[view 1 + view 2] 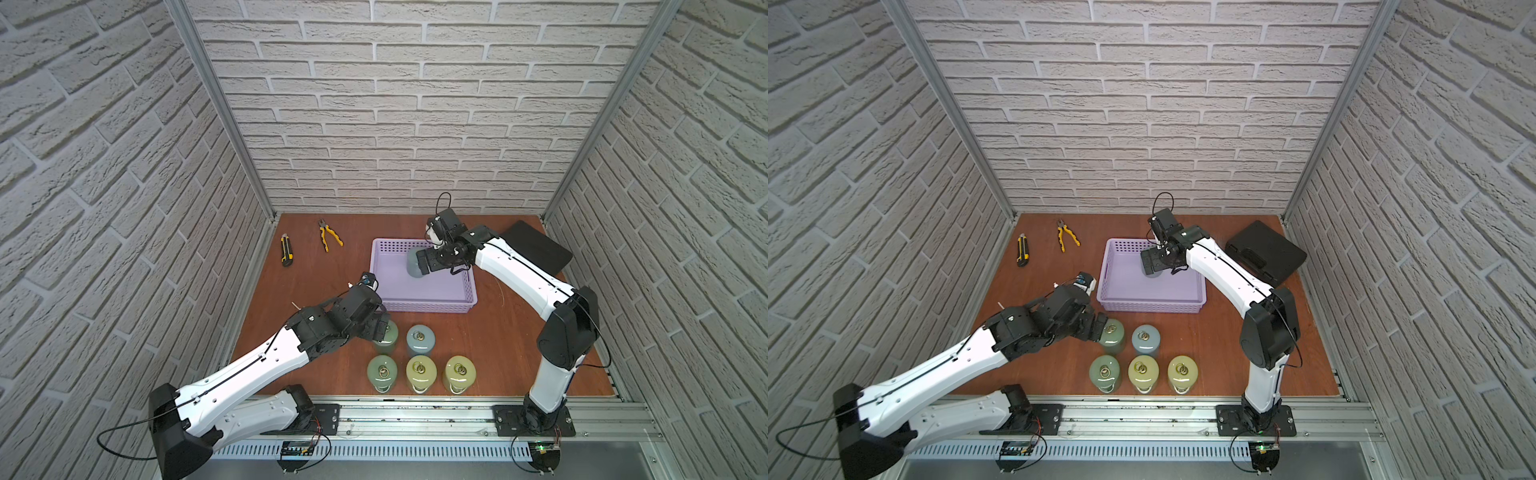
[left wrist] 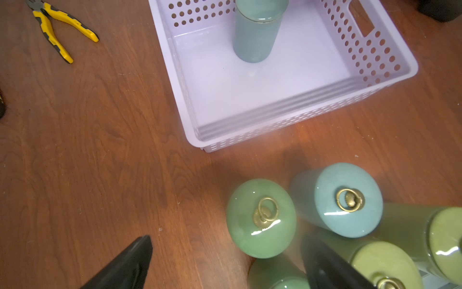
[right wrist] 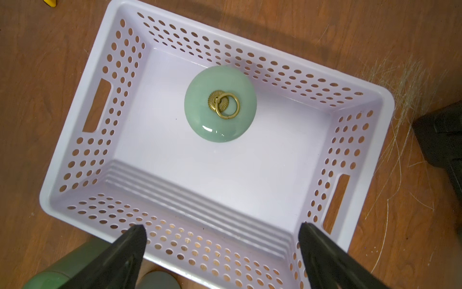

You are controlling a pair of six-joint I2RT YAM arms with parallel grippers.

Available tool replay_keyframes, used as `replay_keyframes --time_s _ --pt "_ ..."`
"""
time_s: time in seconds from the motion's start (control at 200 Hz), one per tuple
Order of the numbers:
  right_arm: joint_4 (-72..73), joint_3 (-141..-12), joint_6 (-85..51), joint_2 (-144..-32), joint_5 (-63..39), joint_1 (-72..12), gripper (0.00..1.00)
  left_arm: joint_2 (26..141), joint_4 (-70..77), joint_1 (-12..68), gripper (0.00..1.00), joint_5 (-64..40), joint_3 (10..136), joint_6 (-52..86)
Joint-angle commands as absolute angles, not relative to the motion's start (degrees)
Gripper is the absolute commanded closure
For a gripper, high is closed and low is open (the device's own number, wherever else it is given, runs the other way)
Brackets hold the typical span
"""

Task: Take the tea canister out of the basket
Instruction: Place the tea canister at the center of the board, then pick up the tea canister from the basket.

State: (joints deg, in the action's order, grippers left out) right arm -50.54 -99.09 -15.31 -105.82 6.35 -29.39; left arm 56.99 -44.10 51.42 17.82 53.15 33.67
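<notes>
Wood tabletop [image 1: 316,291]: right gripper [image 3: 222,229] spread wide over basket [image 3: 350,140], clear of tea canister [image 3: 212,125]; left gripper [image 2: 227,237] likewise wide, empty.

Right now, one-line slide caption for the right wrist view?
Open right gripper hovers above the lavender basket, one green tea canister standing inside.

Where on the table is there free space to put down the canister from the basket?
Free: the bare wood right of the blue-grey canister, between the near wall of the basket and the rightmost yellow-green canister; also the patch left of the basket, in front of the utility knife and pliers. Crowded: the five canisters close together, and the corner by the black case.
</notes>
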Motion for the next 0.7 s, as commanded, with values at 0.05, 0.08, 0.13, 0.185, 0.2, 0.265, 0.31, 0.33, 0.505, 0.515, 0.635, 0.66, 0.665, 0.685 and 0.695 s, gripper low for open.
replay_keyframes --time_s 0.05,0.08,0.13,0.185,0.2,0.265,0.31,0.33,0.505,0.515,0.635,0.66,0.665,0.685,0.695 --pt "-50.1 -102.1 -12.9 -108.5 7.9 -28.9 0.0 53.7 -40.3 50.9 0.02 19.9 50.9 34.6" --pt "-50.0 -102.6 -12.8 -109.2 8.1 -28.9 0.0 53.4 -40.4 50.8 0.02 20.0 50.9 34.7" --pt "-49.7 -103.3 -12.3 -110.3 8.3 -28.8 0.0 53.1 -41.0 50.6 0.02 20.1 51.1 34.9" --pt "-49.5 -104.2 -11.8 -111.6 8.4 -28.8 0.0 53.0 -41.8 50.6 0.02 20.1 51.4 35.0" --pt "-49.4 -104.4 -11.7 -111.9 8.6 -28.8 0.0 53.0 -42.0 50.6 0.02 20.1 51.5 35.1" --pt "-48.9 -105.3 -11.3 -112.9 8.7 -28.7 0.0 53.0 -42.8 50.4 0.02 19.8 51.7 35.4" --pt "-48.5 -105.9 -11.2 -114.9 8.9 -28.6 0.0 52.9 -43.4 50.5 0.02 19.8 52.0 35.8" --pt "-48.3 -106.1 -11.1 -115.4 8.9 -28.6 0.0 52.9 -43.7 50.5 0.02 19.8 52.0 35.9" --pt "-46.4 -107.8 -10.8 -118.9 8.0 -28.3 0.0 52.0 -45.0 50.5 0.02 19.9 52.0 36.4" --pt "-46.3 -107.9 -10.8 -119.1 8.1 -28.3 0.0 52.0 -45.0 50.4 0.02 19.9 52.0 36.4" --pt "-45.6 -110.0 -10.7 -121.8 7.6 -28.3 0.0 51.2 -46.3 50.4 0.02 20.1 52.1 36.9" --pt "-45.5 -110.5 -10.7 -122.3 7.6 -28.3 0.0 51.0 -46.6 50.4 0.02 20.1 52.0 37.0" --pt "-45.5 -110.6 -10.7 -122.5 7.7 -28.2 0.0 50.9 -46.6 50.4 0.02 20.2 52.0 37.0" --pt "-45.6 -111.1 -10.7 -123.0 7.7 -28.2 0.0 50.9 -46.9 50.4 0.02 20.3 52.1 37.2" --pt "-45.7 -111.3 -10.7 -123.2 7.7 -28.2 0.0 50.8 -47.0 50.4 0.02 20.4 52.0 37.3"
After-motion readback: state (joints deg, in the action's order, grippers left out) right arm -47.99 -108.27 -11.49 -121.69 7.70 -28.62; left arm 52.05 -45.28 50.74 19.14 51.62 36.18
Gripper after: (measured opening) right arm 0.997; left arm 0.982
